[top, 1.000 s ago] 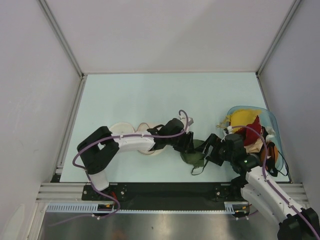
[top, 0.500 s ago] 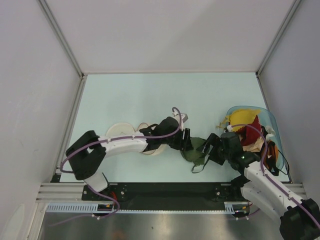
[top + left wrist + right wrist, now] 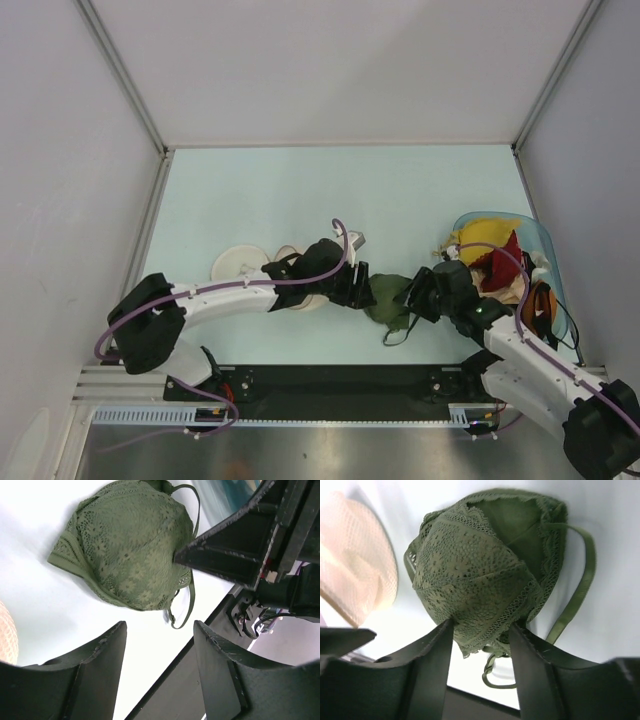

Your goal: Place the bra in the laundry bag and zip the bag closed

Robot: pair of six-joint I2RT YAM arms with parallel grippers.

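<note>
bra [image 3: 388, 300]: dark olive lace, cups domed up, lying on the tabletop [image 3: 260, 190] near the front edge, about 5 o'clock from the tabletop's middle; one thin strap trails off toward 6 o'clock.
bag [image 3: 238, 265]: cream mesh case, lying at about 9 o'clock from the bra and apart from it, largely under the left forearm; whether its zip is undone cannot be told from above.
tub [image 3: 535, 250]: translucent blue, at 3 o'clock from the bra, holding yellow and red garments.
right pincer [image 3: 481, 630]: jaws half open, astride the near edge of a cup in the wrist view, lace touching or just short of both fingers; whether it really grips cannot be told.
left pincer [image 3: 159, 630]: jaws apart at middling width, empty, hanging just short of the bra on its 9 o'clock side; bare tabletop shows between the fingers.
step in hand: picking up the bra, by my reading; nothing is in the bag and the zip is not yet dealt with.
next move: the right jaws would need to pinch firmly on the cup edge, then lift and carry toward 9 o'clock; the left arm should clear the bag or hold its lid open. The loose strap could snag or drag.
right arm: reaches from its base at 5 o'clock, forearm slanting toward 10 o'clock, wrist low over the bra.
left arm: stretched long and low from 7 o'clock across the bag, wrist pointing toward 3 o'clock, nearly meeting the right pincer.
</note>
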